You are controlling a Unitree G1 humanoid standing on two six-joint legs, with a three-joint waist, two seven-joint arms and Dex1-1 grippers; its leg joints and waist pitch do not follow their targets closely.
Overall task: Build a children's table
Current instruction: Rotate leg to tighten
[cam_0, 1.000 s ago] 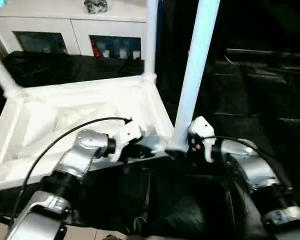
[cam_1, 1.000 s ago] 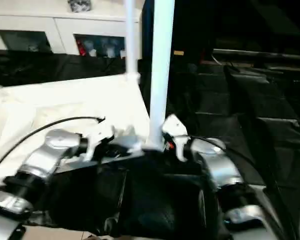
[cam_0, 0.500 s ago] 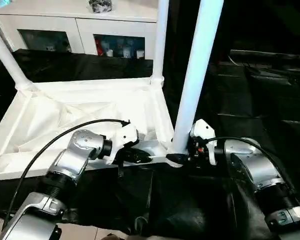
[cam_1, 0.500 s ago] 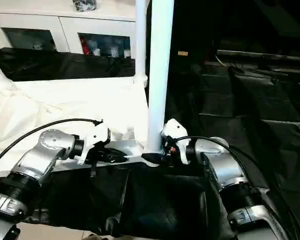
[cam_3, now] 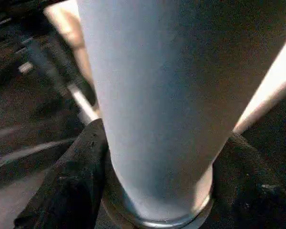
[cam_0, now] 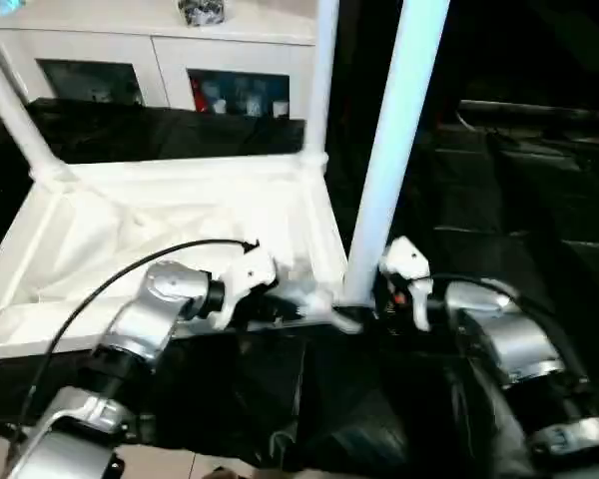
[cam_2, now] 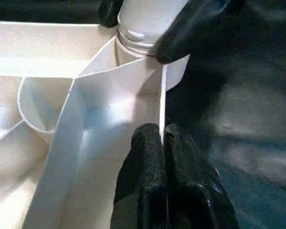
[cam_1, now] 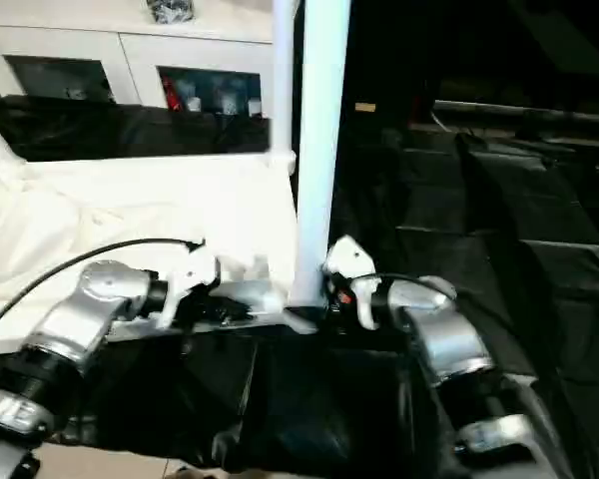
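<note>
Tabletop point(cam_0: 180, 215) rim is being pinched by the closed left fingers point(cam_2: 155, 143); the near leg point(cam_0: 389, 160) is being clasped by the right fingers point(cam_3: 76, 181).

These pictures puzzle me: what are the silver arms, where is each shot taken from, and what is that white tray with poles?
The silver arms belong to a humanoid robot. The two wide pictures come from cameras in its head, looking down over its forearms. The close-ups come from cameras on each wrist. The white tray is a children's tabletop lying upside down on a black-covered work table, with white legs standing up from its corners. The left gripper pinches the thin edge of the tabletop, its black fingers shut on it. The right gripper has a finger on each side of the near leg, low down by its corner socket.
</note>
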